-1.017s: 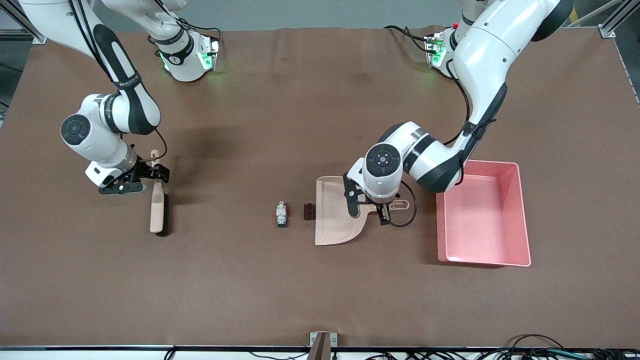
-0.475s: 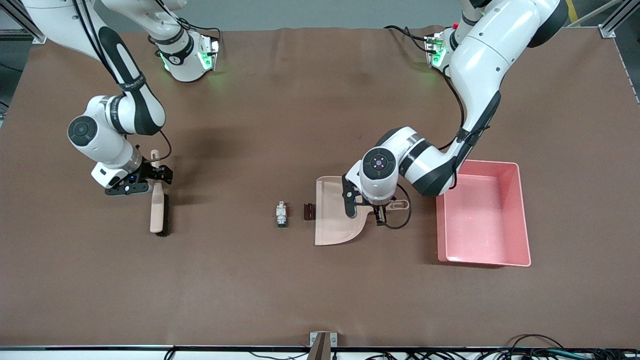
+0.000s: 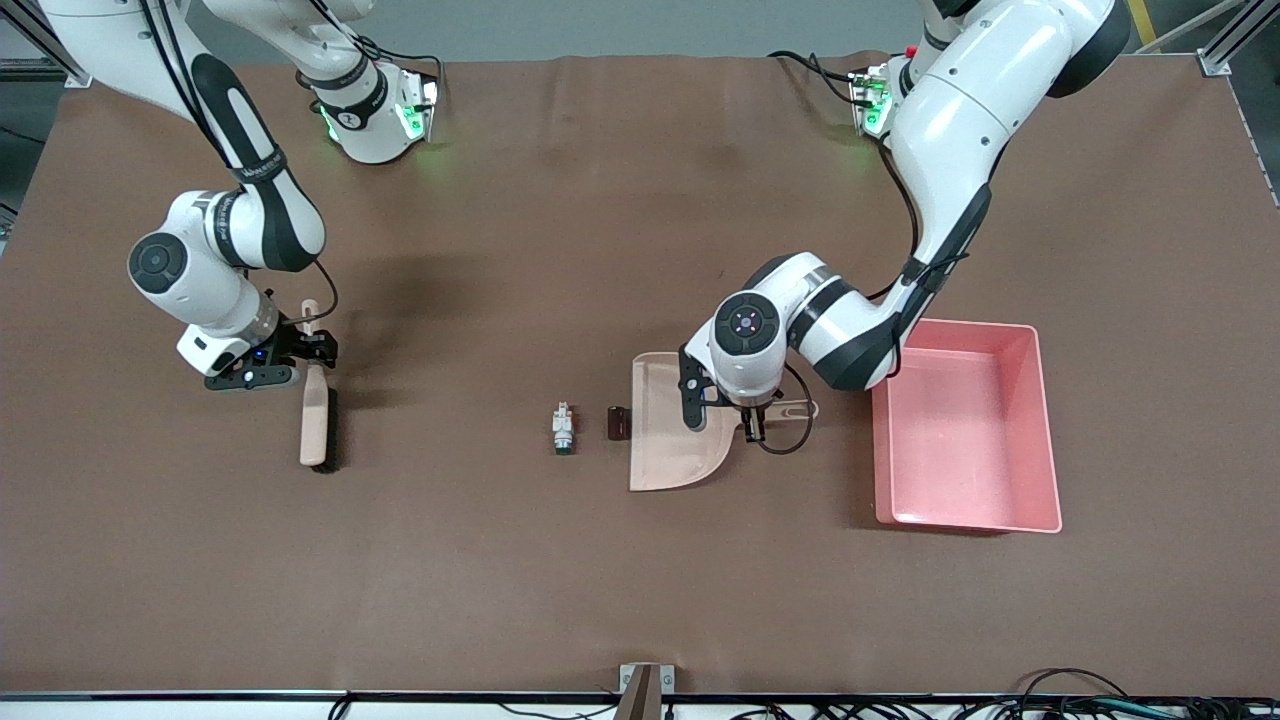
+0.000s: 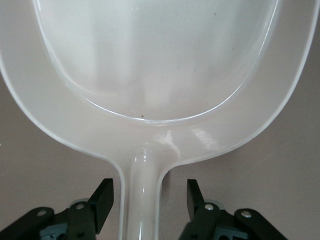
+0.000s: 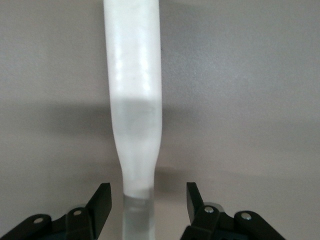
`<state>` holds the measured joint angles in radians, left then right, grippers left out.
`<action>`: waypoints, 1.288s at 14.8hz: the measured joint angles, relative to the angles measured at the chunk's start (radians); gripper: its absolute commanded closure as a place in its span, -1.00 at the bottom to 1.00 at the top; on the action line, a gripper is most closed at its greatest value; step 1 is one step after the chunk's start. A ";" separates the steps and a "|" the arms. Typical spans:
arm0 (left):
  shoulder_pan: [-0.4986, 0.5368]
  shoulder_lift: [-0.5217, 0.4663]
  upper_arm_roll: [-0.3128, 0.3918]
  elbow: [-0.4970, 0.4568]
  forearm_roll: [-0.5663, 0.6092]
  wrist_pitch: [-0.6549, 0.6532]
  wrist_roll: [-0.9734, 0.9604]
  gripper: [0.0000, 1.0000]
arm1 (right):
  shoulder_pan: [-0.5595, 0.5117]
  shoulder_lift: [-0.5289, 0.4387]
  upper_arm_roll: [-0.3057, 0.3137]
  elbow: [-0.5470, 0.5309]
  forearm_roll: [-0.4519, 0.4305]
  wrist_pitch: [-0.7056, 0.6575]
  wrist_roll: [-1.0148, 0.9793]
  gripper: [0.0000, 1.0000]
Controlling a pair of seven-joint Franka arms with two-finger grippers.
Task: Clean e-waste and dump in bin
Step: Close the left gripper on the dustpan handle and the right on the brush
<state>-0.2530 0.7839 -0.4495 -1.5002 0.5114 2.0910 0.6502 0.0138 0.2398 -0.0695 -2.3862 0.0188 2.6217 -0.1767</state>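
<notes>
A brown mat covers the surface (image 3: 560,560), with grey floor and aluminium frame pieces at its edges and a run of cables along the edge nearest the front camera.

Two arms work here. Toward the right arm's end, the right end effector (image 3: 310,350) sits low over the handle of the one beige brush (image 3: 317,425). Its fingers (image 5: 100,200) stand apart on either side of the handle, with a gap on each side.

Near the middle lie two bits of e-waste, just beside each other: the white component (image 3: 564,428) with a green end, and the dark cylinder (image 3: 617,422), which is just beside the open lip of the one beige dustpan (image 3: 665,440).

The left end effector (image 3: 745,420) is down at the dustpan's handle, its fingers (image 4: 102,197) parted and straddling the handle without touching it.

Toward the left arm's end sits the one pink bin (image 3: 1040,420), near the dustpan handle and apart from it.
</notes>
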 measured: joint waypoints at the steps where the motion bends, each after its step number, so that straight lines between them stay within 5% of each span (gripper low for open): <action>1: 0.000 0.004 0.000 0.000 0.002 0.000 0.000 -0.01 | -0.002 -0.001 -0.001 0.002 0.000 -0.012 -0.003 -0.36; 13: -0.002 0.007 0.000 0.001 0.005 0.004 0.019 0.39 | -0.002 -0.006 -0.002 0.006 0.000 -0.024 -0.007 -0.17; 19: -0.002 0.007 0.000 0.001 0.005 0.004 0.039 0.42 | -0.002 -0.006 -0.001 0.006 0.000 -0.024 -0.007 0.12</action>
<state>-0.2551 0.7905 -0.4499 -1.4989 0.5163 2.0951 0.6887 0.0121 0.2339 -0.0706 -2.3799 0.0188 2.5980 -0.1840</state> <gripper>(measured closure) 0.665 0.471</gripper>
